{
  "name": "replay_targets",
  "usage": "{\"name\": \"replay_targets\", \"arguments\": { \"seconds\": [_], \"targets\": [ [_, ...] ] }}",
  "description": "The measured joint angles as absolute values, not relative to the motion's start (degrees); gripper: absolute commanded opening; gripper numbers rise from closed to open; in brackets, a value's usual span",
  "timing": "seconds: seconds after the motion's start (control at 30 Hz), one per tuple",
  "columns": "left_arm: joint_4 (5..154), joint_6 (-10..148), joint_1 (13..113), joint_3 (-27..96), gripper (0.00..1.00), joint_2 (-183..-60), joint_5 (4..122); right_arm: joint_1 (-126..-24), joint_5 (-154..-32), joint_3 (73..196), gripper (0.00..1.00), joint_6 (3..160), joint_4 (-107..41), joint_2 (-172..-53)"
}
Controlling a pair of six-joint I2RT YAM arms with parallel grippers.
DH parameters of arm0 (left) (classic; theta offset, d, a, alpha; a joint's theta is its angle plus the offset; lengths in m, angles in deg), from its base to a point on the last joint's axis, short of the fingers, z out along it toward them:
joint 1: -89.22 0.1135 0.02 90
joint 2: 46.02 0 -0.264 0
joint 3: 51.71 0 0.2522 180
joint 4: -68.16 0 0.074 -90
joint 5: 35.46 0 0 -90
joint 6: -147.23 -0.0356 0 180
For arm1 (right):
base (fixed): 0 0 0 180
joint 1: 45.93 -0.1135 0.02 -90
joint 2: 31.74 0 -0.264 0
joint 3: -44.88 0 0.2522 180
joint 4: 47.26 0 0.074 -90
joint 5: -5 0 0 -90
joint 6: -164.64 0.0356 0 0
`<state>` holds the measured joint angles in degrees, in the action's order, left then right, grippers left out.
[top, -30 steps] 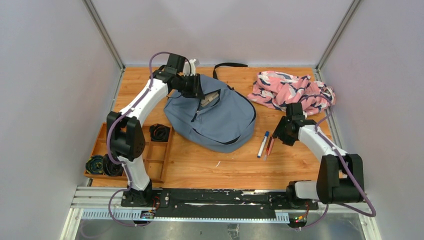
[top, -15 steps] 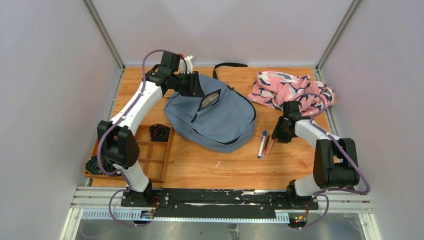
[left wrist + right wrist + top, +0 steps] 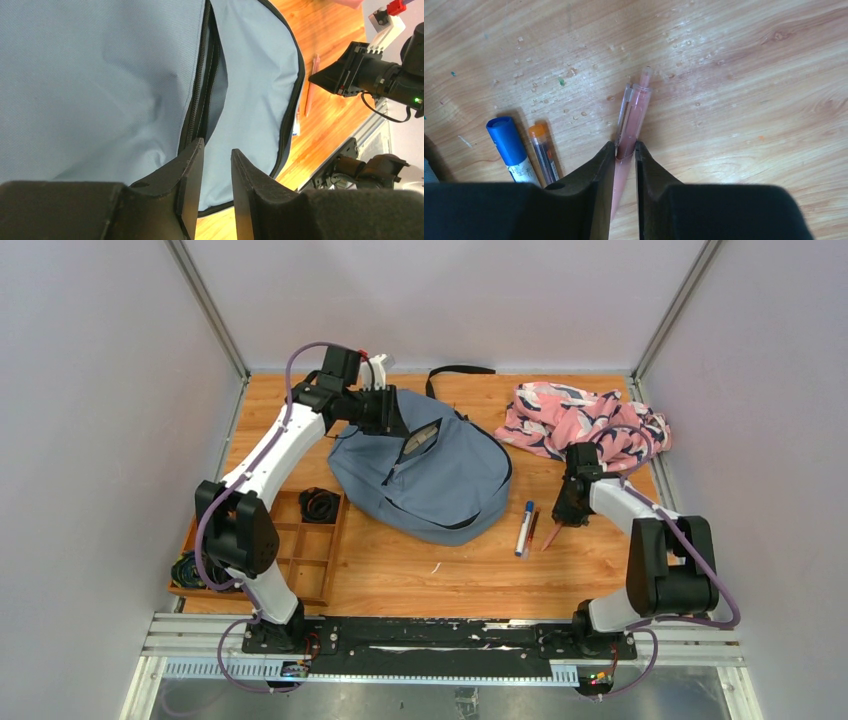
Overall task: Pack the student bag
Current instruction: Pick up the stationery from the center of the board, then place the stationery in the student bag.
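The large soft grey-blue fabric backpack (image 3: 425, 475) lies flat in the middle of the pale wooden worktop (image 3: 420, 575). Its black strap (image 3: 458, 370) trails off its far side, and a dark zipper slot (image 3: 420, 437) gapes on its upper face. The left jaws sit at the backpack's far left corner, at the end of that zipper. They stand nearly together with a thin gap, and I cannot tell whether they pinch the fabric.

To the right of the backpack, the right jaws are clenched on a translucent pink plastic click-pen (image 3: 633, 117), gripping its barrel below the clip. Whether the pen touches the wood is unclear. Between that pen and the backpack lie a white marker with a blue cap (image 3: 524, 528) and, just beside it, a slim dark tube with an orange cap (image 3: 543, 150).

A crumpled pink-white-navy patterned cloth (image 3: 585, 425) rests to the backpack's far right. A compartmented wooden tray (image 3: 305, 565) lies at the backpack's near left, with a black coiled cord (image 3: 320, 505) in the compartment nearest the backpack.
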<state>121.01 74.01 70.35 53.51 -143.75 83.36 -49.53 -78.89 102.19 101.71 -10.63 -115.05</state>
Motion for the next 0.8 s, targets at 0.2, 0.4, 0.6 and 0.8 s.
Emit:
{"name": "replay_targets", "arguments": {
  "seconds": [0.2,0.4,0.6,0.8],
  "targets": [
    [121.0,74.0,70.2,52.6,0.34,-143.7,84.0,-48.9,-79.8,104.5,0.00,99.6,-10.3,-117.2],
    [120.3,74.2,70.2,50.5,0.33,-143.1,85.1,-48.5,-85.4,105.3,0.00,98.7,-7.7,-113.0],
    [119.5,74.6,70.2,50.3,0.34,-142.4,86.2,-49.2,-93.6,112.3,0.00,98.6,-6.9,-107.4],
    [117.7,75.6,70.2,49.3,0.39,-137.6,84.6,-58.5,-103.0,125.7,0.00,100.7,-10.0,-111.7]
  ]
}}
